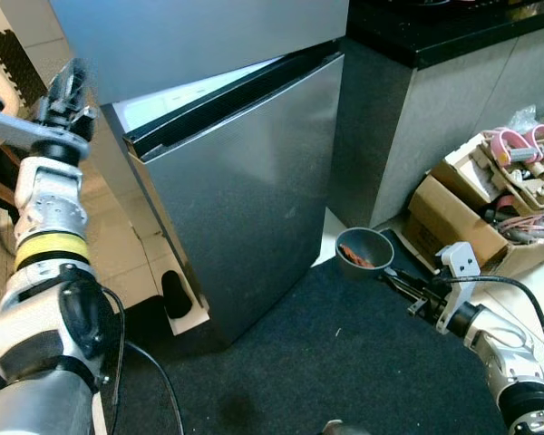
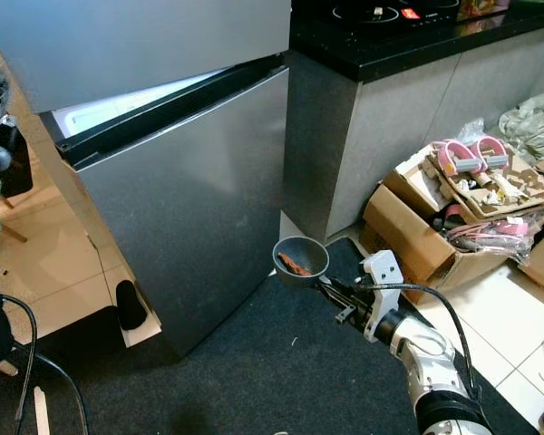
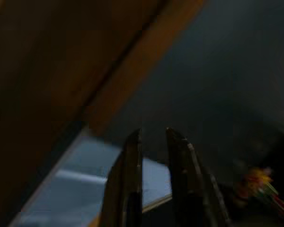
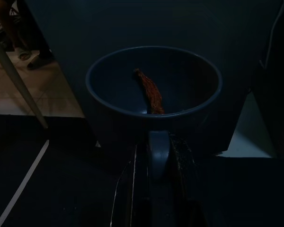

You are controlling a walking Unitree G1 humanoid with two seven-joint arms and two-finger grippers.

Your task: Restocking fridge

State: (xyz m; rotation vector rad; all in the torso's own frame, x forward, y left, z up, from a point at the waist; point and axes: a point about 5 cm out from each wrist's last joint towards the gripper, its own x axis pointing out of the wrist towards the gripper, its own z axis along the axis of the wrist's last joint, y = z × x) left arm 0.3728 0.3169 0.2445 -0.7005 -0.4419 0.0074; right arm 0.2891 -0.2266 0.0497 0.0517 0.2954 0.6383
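Right claw (image 4: 154, 156) pinching handle of dark cup (image 1: 364, 251), held low over black mat (image 1: 344, 362), just off front right corner of fridge (image 1: 245, 199). Cup upright, mouth up, handle pointing back toward robot; inside, reddish food strip (image 4: 150, 92) lying w/ long axis roughly along claw line, leaning up cup wall. Left claw (image 1: 68, 91) raised beside fridge's left side near upper door edge, fingers (image 3: 130, 179) close together w/ narrow gap, holding nothing visible. Lower fridge door looks ajar, pale interior strip showing; upper door shut. Risks, as judgement: thin grip on handle only, so cup could swivel or tip during reach & spill strip onto mat; could knock cup rim on door front if swung in before door opened wide; cardboard boxes (image 1: 471, 208) by right arm could snag elbow or cable.
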